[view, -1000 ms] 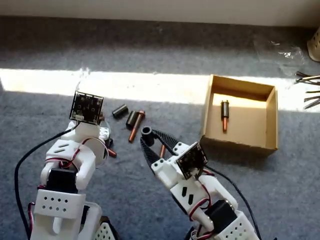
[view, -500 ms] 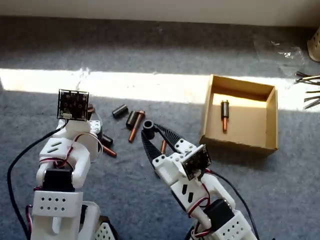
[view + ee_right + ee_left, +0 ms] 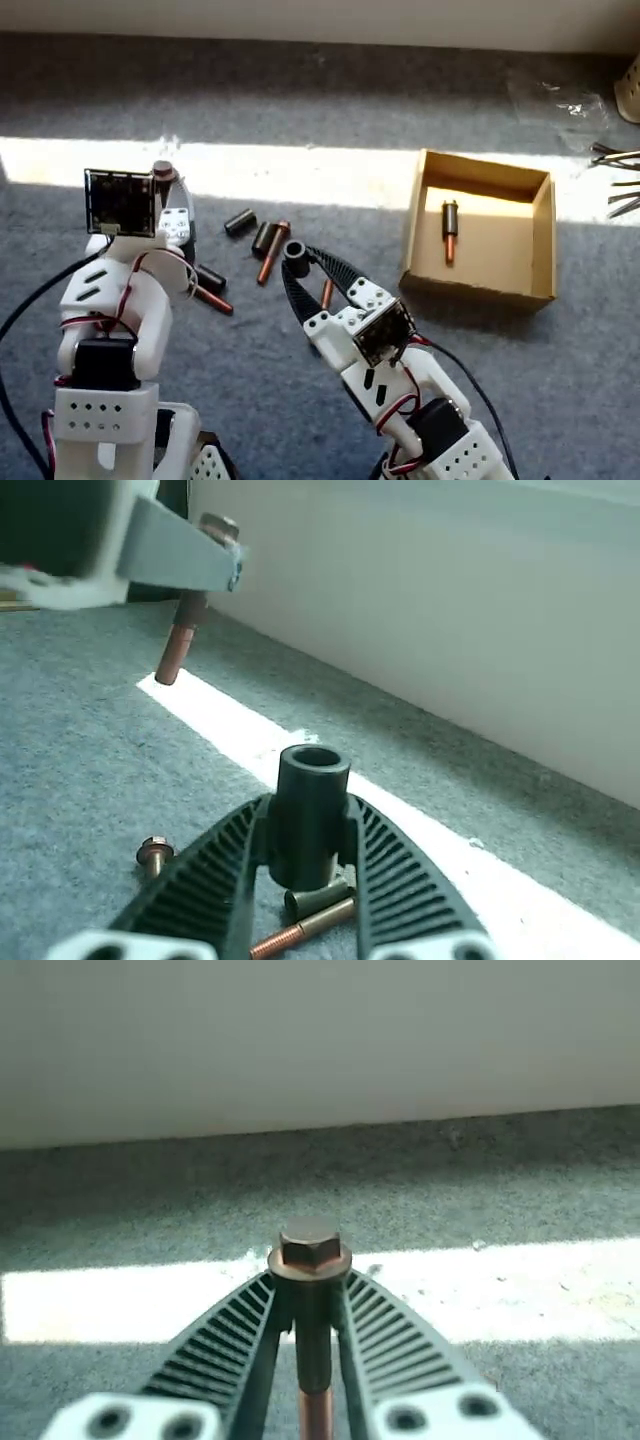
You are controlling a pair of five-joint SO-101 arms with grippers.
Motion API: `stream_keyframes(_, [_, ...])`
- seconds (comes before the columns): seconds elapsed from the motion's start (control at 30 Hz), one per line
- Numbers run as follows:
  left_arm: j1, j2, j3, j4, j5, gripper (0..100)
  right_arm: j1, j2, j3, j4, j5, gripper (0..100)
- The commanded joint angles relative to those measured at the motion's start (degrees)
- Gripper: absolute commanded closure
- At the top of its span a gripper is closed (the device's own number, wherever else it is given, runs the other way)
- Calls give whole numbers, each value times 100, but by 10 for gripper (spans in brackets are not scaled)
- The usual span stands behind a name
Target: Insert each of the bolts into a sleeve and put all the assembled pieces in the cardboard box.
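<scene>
1. Gripping a copper-coloured bolt [image 3: 311, 1252] just under its hexagonal head, your left gripper [image 3: 310, 1290] holds it upright above the grey carpet [image 3: 250, 400], ribbed fingers clamped on the dark sleeve around its shank.
2. Your right gripper [image 3: 306, 825] pinches a black tubular sleeve [image 3: 312, 790], open end up, well above the carpet and apart from that bolt.
3. Near it lie a loose sleeve [image 3: 239, 222], a second sleeve touching a second bolt [image 3: 268, 245], a third sleeve beside another bolt, and a bare bolt [image 3: 326, 293] partly hidden by the right fingers.
4. You cannot tell whether the touching pair is joined.
5. The cardboard box [image 3: 412, 235] sits beyond the right gripper, with one assembled piece [image 3: 450, 230] inside.
6. Thin metal tools [image 3: 618, 180] are cut off at the edge.
</scene>
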Motion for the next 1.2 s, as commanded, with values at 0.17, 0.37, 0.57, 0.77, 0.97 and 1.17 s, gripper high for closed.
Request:
stream_keyframes(0.17, [549,-163,-462,-1222,18,994,57,-110,585,57,-527,995])
stream_keyframes(0.37, [1007,-163,-1200,-1231,35,994,57,-110,585,84,-536,995])
stream_keyframes(0.57, [1446,-163,-1534,-1231,44,994,40,-110,585,171,-536,995])
stream_keyframes(0.77, [1921,-435,-1525,-1231,1011,994,48,-110,585,171,-536,995])
stream_keyframes(0.97, [2009,-936,-857,-1257,1345,994,57,-110,585,145,-545,995])
stream_keyframes(1.17, [2378,-1481,92,-1785,1319,994,48,-110,585,145,-527,995])
